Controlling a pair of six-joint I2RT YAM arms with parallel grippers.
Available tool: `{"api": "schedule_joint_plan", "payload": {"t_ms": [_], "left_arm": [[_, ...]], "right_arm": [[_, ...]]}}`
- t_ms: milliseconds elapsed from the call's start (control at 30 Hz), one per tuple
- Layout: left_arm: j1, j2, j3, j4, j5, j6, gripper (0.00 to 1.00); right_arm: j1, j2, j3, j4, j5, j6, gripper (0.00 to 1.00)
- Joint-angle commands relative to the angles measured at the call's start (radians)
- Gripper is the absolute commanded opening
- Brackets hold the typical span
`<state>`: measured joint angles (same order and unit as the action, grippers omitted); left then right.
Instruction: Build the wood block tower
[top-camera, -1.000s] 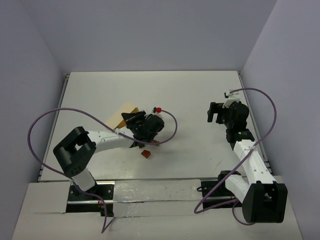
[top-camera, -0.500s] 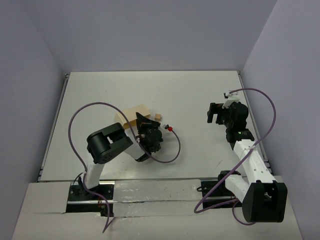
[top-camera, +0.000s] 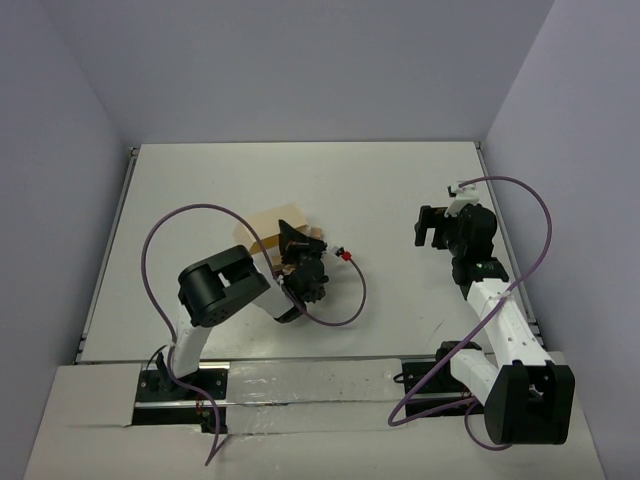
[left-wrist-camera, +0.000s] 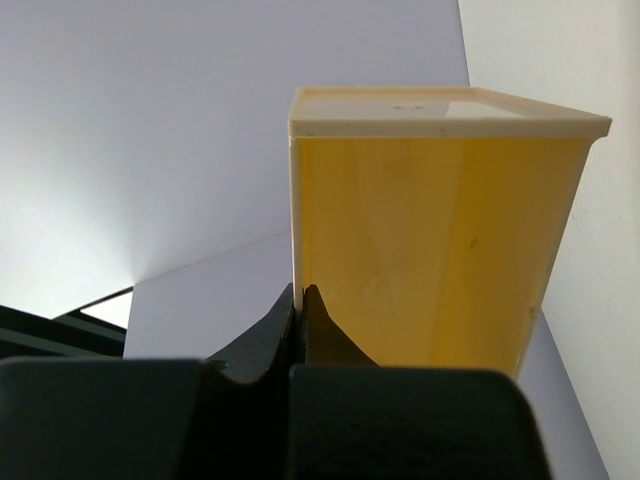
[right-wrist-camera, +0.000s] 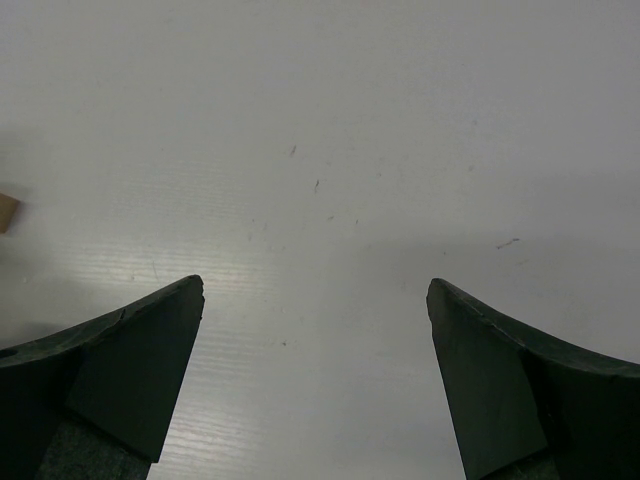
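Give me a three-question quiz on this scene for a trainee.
1. True or false: the right gripper is shut.
2. What stands just beyond the left gripper's tips? A: tray; B: cup; C: bottle.
3. Fill in: the right gripper hangs over the bare ___.
Key: 1 false, it is wide open; 2 A; 3 table.

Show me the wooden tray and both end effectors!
wooden tray (left-wrist-camera: 430, 240): left wrist view, on its broad yellow face.
left end effector (left-wrist-camera: 300, 303): left wrist view, where its shut fingertips meet.
right end effector (right-wrist-camera: 315, 290): right wrist view, in the gap midway between its open fingertips.
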<state>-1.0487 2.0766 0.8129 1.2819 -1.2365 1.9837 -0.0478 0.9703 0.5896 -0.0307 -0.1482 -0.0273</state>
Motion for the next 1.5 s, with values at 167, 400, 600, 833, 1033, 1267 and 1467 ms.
{"api": "schedule_joint_plan", "payload": {"t_ms": [167, 400, 600, 833, 1033, 1267, 1467], "left_arm": [[0.042, -0.116, 0.072, 0.579, -0.044, 0.175, 0.00], [0.090, -0.413, 0.077, -0.070, -0.127, -0.324, 0.00], [0.267, -0.525, 0.635, -1.958, 0.277, -1.839, 0.00], [0.607, -0.590, 0.659, -2.097, 0.764, -1.916, 0.00], [0.994, -0.568, 0.586, -2.014, 1.079, -1.762, 0.00], [1.272, -0.364, 0.746, -2.070, 1.340, -1.553, 0.00], [1.422, -0.139, 0.966, -2.217, 1.522, -1.475, 0.00]], "right_arm": [[-0.009, -0.002, 0.050, 0.009, -0.013, -0.005, 1.00], [-0.010, 0.002, 0.052, 0.006, -0.027, 0.006, 1.00], [-0.009, 0.008, 0.051, 0.008, -0.026, 0.004, 1.00], [-0.008, 0.055, 0.078, 0.001, -0.034, 0.010, 1.00], [-0.009, 0.053, 0.066, 0.003, -0.051, 0.003, 1.00], [-0.008, 0.055, 0.067, -0.005, -0.060, -0.005, 1.00], [-0.009, 0.049, 0.063, -0.009, -0.056, -0.015, 1.00]]}}
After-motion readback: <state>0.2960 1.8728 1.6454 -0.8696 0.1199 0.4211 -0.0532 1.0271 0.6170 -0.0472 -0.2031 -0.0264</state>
